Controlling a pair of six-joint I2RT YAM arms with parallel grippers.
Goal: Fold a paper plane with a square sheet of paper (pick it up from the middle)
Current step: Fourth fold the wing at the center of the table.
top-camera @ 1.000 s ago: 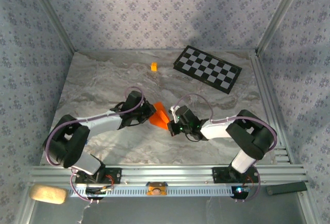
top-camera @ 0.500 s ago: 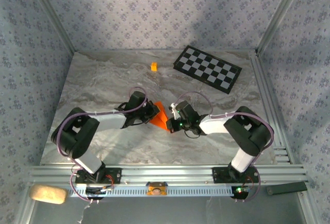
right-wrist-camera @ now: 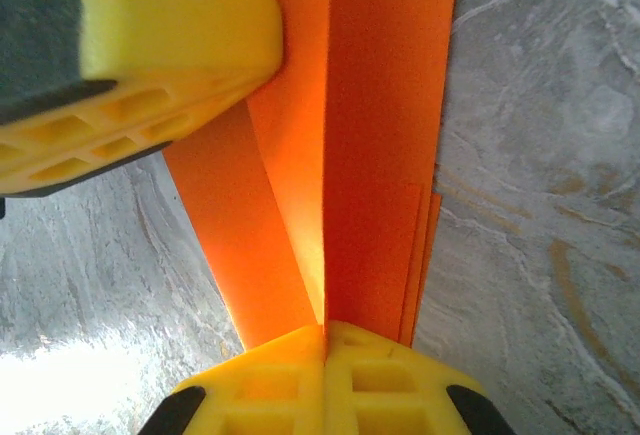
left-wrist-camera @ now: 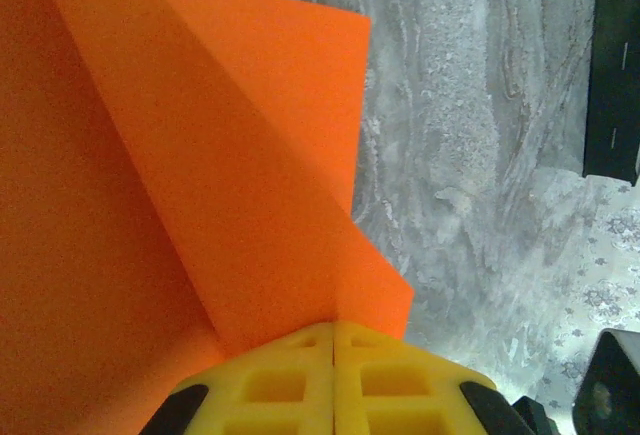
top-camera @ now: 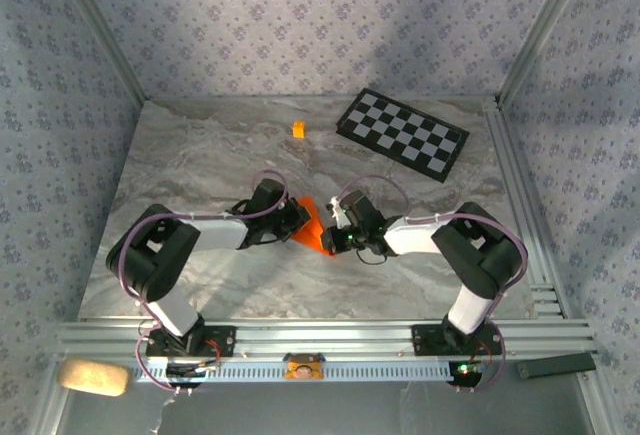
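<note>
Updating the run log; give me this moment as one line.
phase: mid-fold | left gripper: shut on creased orange paper | right gripper: shut on same paper

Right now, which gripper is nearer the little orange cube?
Left, narrowly. The cube lies almost straight beyond the left gripper; the right gripper sits further right and farther from it.

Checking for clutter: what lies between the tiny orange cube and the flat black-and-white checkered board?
Nothing: in the top view, the grey marbled tabletop between the tiny orange cube and the black-and-white checkered board is bare.
</note>
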